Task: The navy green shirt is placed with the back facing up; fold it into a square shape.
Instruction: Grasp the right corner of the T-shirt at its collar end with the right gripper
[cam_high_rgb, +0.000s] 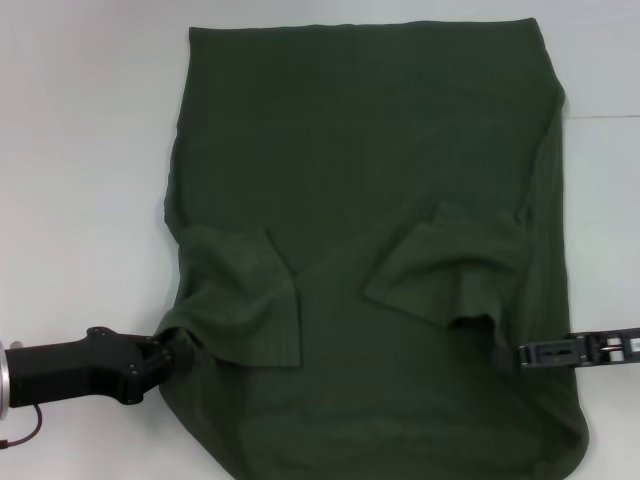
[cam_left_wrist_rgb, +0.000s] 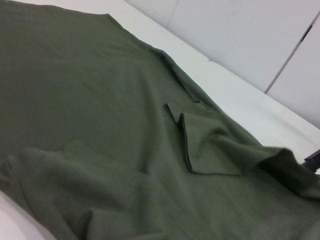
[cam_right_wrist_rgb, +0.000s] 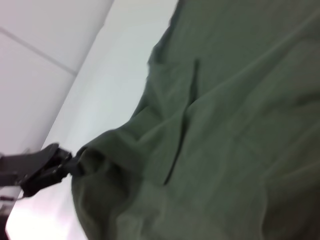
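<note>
The left claw (cam_high_rgb: 178, 345) is down near the front left corner of the surface (cam_high_rgb: 80, 150). It is pinched shut on the left side edge of the navy green shirt (cam_high_rgb: 370, 130), and the cloth bunches up a little where it bites. The right claw (cam_high_rgb: 505, 354) is across from it, near the front right part of the surface. It is also closed tight on the shirt, holding the right side edge. In the left wrist view that far claw (cam_left_wrist_rgb: 311, 159) only peeks out past a raised lump of cloth.

The shirt lies spread out flat in the middle of the white surface and covers most of it. The plain side faces up. Both short sleeves are folded in on top of the body. The left sleeve (cam_high_rgb: 245, 300) lies just beside the left claw. The right sleeve (cam_high_rgb: 450, 270) lies near the right claw. The far edge of the shirt is straight and reaches close to the back edge of the surface.
</note>
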